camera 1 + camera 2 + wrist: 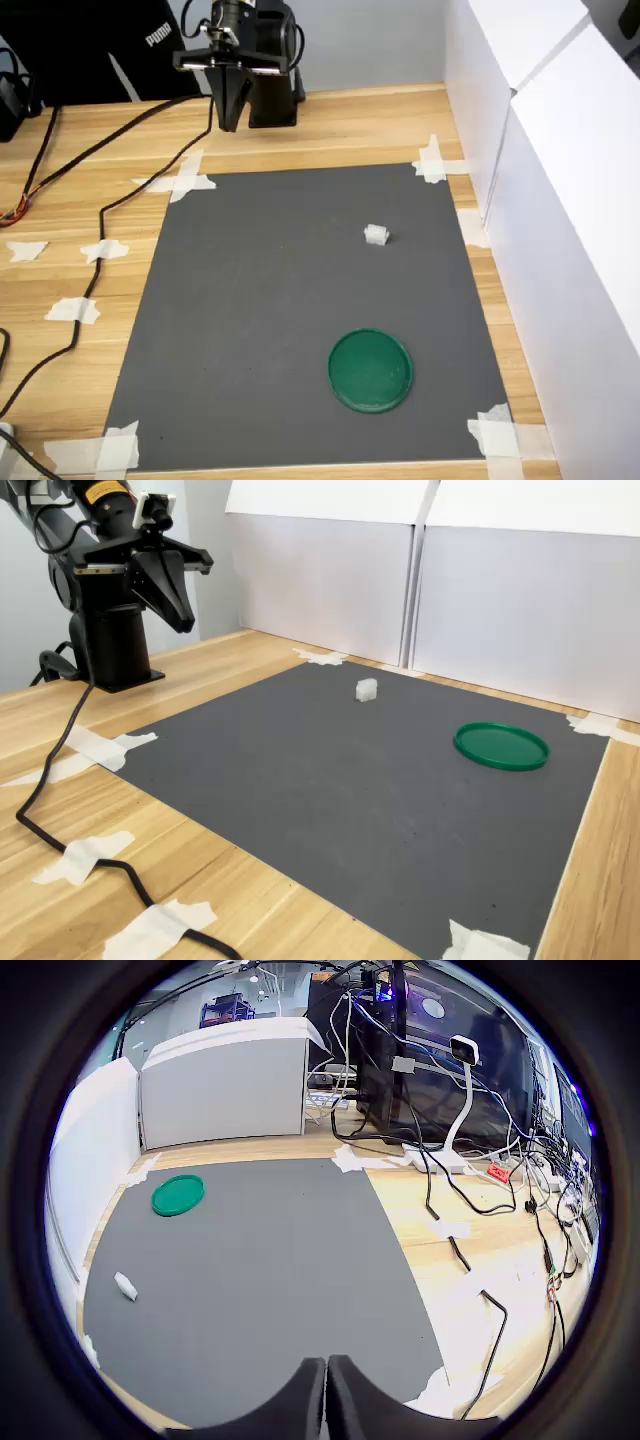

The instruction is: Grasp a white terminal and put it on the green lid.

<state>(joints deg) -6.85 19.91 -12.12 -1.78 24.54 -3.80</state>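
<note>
A small white terminal (376, 235) (366, 689) (125, 1286) rests on the dark grey mat (300, 320), alone, toward the first exterior view's right. The round green lid (370, 370) (501, 746) (178, 1195) lies flat on the mat nearer the front edge in the first exterior view, with nothing on it. My gripper (229, 126) (184, 623) (326, 1400) hangs in the air by the arm's base, beyond the mat's far-left corner in the first exterior view, far from both. Its fingers are pressed together, holding nothing.
White foam walls (560, 200) (430, 600) stand along the mat's right side in the first exterior view. A black cable (110, 210) runs over the wooden table on the first exterior view's left. White tape pieces (178, 182) hold the mat's corners. The arm's black base (115, 645) stands behind the mat.
</note>
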